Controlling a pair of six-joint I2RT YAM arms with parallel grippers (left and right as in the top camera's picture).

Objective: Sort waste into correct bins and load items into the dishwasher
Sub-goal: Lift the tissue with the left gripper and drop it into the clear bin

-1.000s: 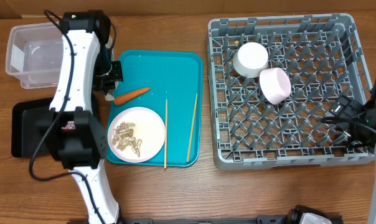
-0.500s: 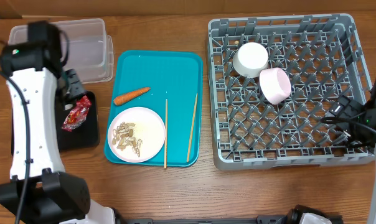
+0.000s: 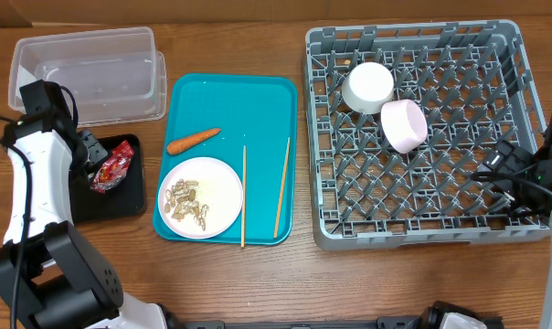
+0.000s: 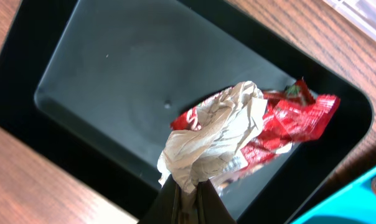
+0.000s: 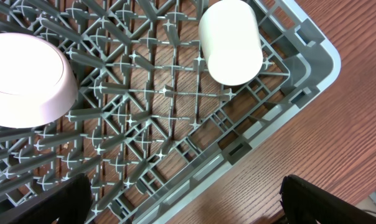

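Left fingers (image 4: 168, 204) pinching white wrapper (image 4: 214, 134), right fingers (image 5: 328, 200) spread wide

You have a wooden table (image 3: 258, 283) with four things standing directly on it. In the far-left corner sits the clear plastic tub (image 3: 121, 68). Just nearer along the left edge lies the black tray (image 3: 111, 203), close against the tub. The teal tray (image 3: 249, 105) lies left of the middle, just beside both of them. The grey dish rack (image 3: 422, 233) fills the right half, with a narrow strip of bare wood between it and the teal tray.
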